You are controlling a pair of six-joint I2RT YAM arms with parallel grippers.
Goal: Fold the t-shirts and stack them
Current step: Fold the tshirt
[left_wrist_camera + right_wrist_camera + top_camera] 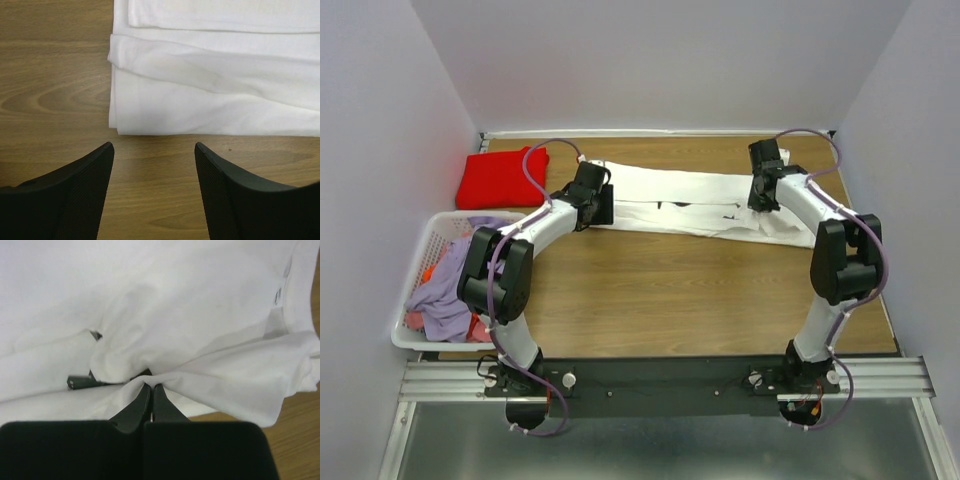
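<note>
I see the white t-shirt (670, 190) lying as a long folded band across the far half of the table (670, 290), its small black print near the middle. My right gripper (151, 386) is at the band's right end, fingers pressed together on a bunched fold of the white cloth. My left gripper (154, 150) is at the left end, fingers wide apart over bare wood, just short of the layered edge, holding nothing. The red t-shirt (500, 178) sits folded in the far left corner. A white basket (450, 216) of clothes stands at the left edge.
</note>
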